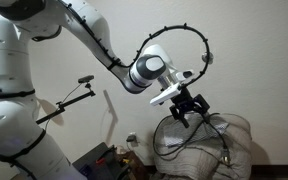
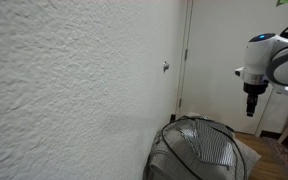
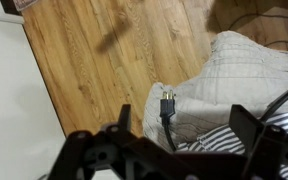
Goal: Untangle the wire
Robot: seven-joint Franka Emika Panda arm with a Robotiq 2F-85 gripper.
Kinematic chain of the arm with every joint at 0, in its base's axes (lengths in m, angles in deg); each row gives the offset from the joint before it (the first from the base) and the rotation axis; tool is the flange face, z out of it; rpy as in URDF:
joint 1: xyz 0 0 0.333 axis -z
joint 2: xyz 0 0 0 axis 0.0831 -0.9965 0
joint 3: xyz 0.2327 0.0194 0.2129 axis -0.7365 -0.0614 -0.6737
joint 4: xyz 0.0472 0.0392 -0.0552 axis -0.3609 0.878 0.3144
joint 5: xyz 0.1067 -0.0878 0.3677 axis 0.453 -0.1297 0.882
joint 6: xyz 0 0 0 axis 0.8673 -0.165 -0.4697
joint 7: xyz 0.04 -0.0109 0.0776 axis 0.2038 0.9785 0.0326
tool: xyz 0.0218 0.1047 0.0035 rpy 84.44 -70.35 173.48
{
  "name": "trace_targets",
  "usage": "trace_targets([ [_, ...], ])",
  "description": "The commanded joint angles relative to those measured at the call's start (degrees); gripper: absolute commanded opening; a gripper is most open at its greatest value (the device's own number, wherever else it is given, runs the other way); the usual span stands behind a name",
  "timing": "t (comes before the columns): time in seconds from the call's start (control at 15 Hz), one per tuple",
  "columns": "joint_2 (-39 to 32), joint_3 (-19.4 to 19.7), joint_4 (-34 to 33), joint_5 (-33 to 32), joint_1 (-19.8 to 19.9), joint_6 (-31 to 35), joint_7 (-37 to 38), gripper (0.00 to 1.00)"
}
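Tool [image 3: 184,118] jaws spread, holding nothing, above the striped cloth [image 3: 229,75]. Wire [image 3: 167,108] lies on it between the jaws (plug at 12 o'clock), long axis 12 to 6, wrist view.

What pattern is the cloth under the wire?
The cloth is pale with thin dark stripes; wrist view shows it best.

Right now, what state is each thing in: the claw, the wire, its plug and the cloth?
Claw: open, holding nothing, hanging above the cloth.
Wire: draped loose over the cloth, not held.
Plug: unplugged, lying on the quilted blankets.
Cloth: draped over a heap of quilted blankets on the wooden floor.
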Motion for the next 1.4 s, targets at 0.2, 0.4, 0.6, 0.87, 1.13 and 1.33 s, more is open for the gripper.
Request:
trace_targets([
  [0.2, -6.26, -15.26, -8.55, 10.86, 17.44, -1.53, -28.2, 1.0],
  [0.4, -8.97, -15.12, -11.9, 11.97, 18.48, -2.37, -33.18, 1.0],
  [0.6, -11.69, -11.71, -14.25, 9.4, 15.37, -1.55, -30.38, 1.0],
  [0.87, -12.37, -10.55, -13.9, 8.6, 14.77, -0.51, -28.86, 1.0],
  [1.13, -13.56, -11.69, -15.51, 9.48, 14.78, -1.93, -29.65, 1.0],
  [1.33, -16.72, -13.93, -17.68, 10.95, 16.34, -3.36, -32.15, 1.0],
])
